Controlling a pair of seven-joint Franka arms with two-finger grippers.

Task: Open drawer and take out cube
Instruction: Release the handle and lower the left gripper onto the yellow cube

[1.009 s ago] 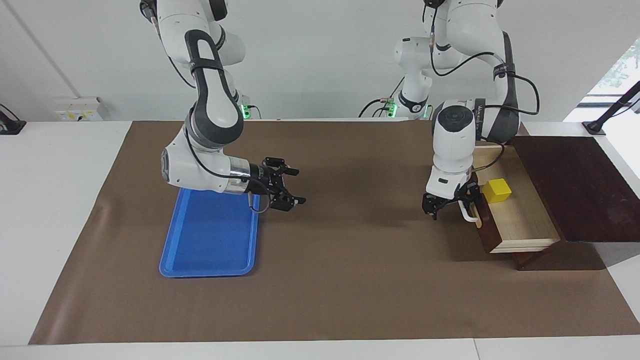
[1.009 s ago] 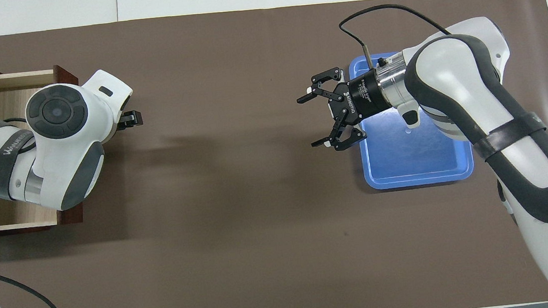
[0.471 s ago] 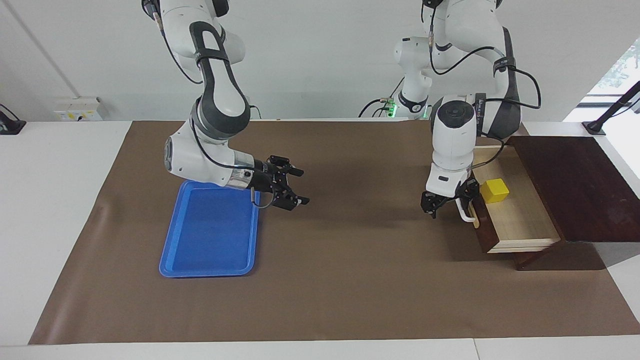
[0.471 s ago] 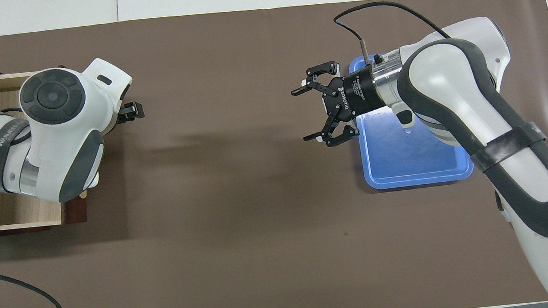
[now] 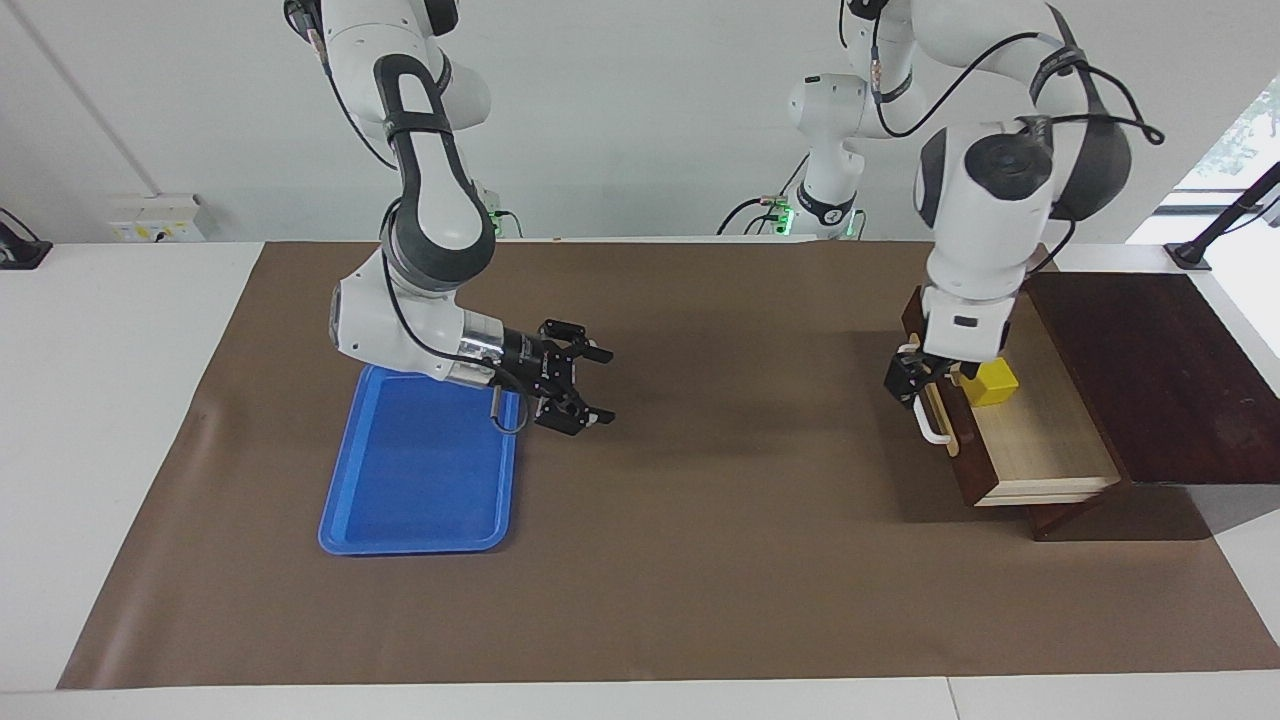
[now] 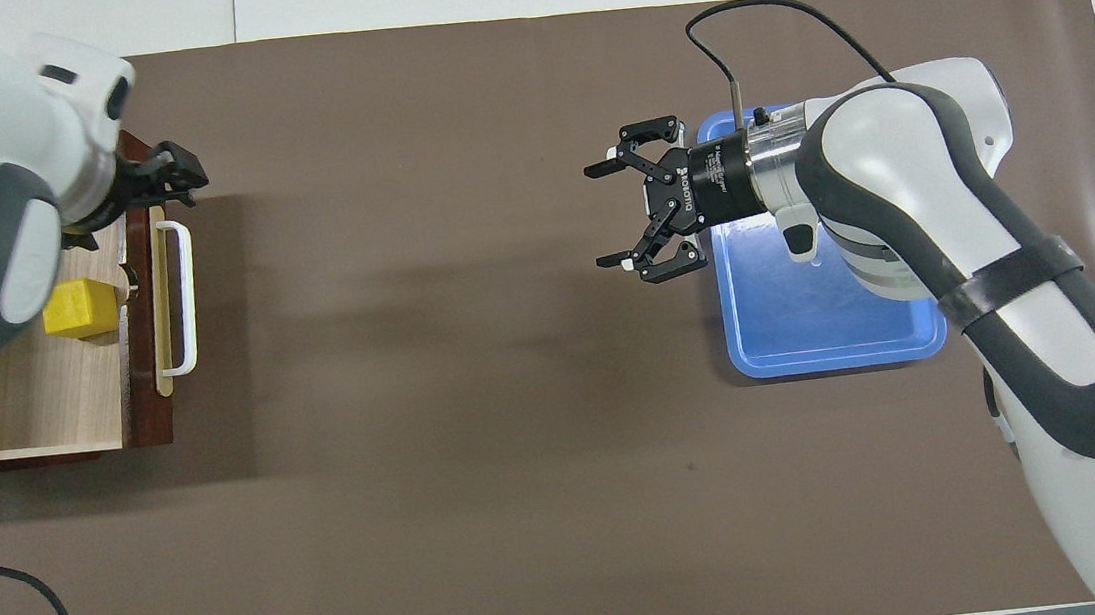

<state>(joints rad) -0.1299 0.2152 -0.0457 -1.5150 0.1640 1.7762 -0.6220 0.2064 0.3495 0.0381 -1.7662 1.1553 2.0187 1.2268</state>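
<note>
Drawer (image 5: pixel 1030 440) stands pulled out, so 1 of 2 steps looks done — the cube (image 5: pixel 990 382) lies inside it, not yet lifted. Left gripper (image 5: pixel 915 385) hangs over the drawer's front panel beside the cube, fingers apart, empty. Right gripper (image 5: pixel 585 385) waits spread open, well apart from the drawer.
</note>
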